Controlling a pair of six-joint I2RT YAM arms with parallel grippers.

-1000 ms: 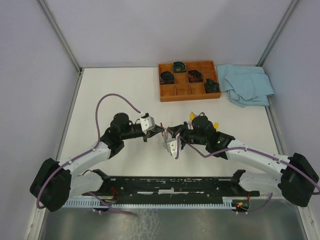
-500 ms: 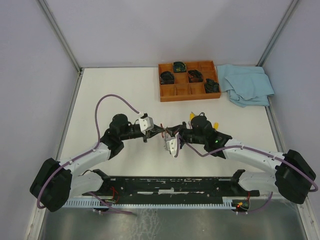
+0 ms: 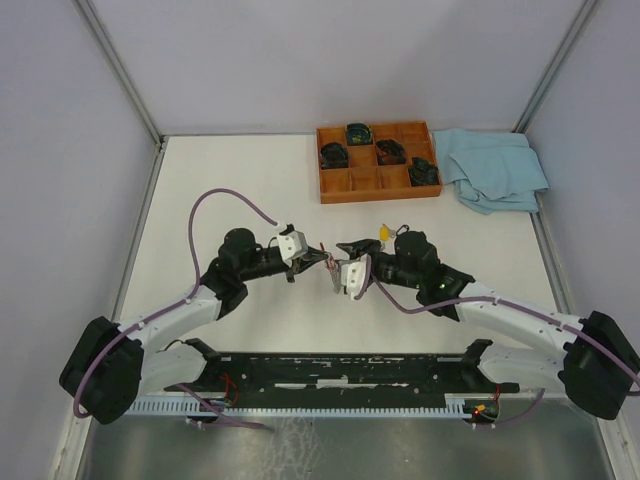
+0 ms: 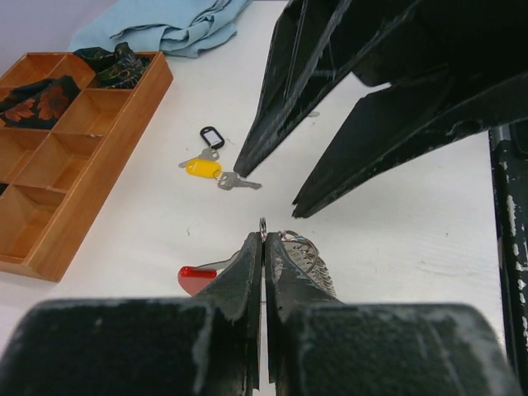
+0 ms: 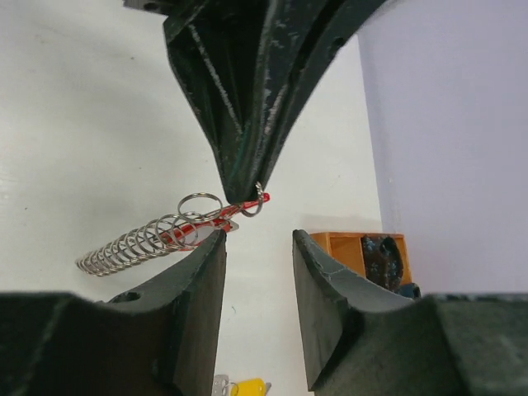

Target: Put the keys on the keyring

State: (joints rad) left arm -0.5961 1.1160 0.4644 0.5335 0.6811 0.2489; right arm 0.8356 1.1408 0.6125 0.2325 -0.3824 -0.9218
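Threading stage, by the look of things, with no key in either grip. Pinched at the tip of the left hand (image 4: pixel 263 241), its fingers pressed together: the keyring (image 5: pixel 198 203), held up off the tabletop (image 3: pixel 230 180) midway between the two arms. Hanging from the same pinch: a silver coil (image 5: pixel 132 245) and a red piece (image 4: pixel 195 277); cannot tell whether band or key cap. Spread and holding nothing: the right hand (image 5: pixel 258 239), tips just short of the ring and facing the left fingertips.

Next move, as a guess: send the right hand out for the yellow-capped key (image 4: pixel 202 167) lying on the tabletop beyond the hands. Calls for a pinch on the coloured cap, leaving clear whatever eyelet the head has. Then a fine approach to line that eyelet up with the ring's split end, with the left pinch kept firm and steady. Thin ring, small opening, little margin; likely to twist under a push.

Count, as visible:
- Two hands and one keyring.
- One yellow-capped key for certain; second yellow key and red-capped key not made out.
- One plain silver key (image 4: pixel 238 182) just beside the yellow one, and one black oval loop (image 4: pixel 212 135) near both.
- One wooden tray (image 3: pixel 362 181) at the far edge, with four dark bundles (image 3: pixel 334 155) in separate compartments.
- One blue cloth (image 3: pixel 495 168) to the tray's right.
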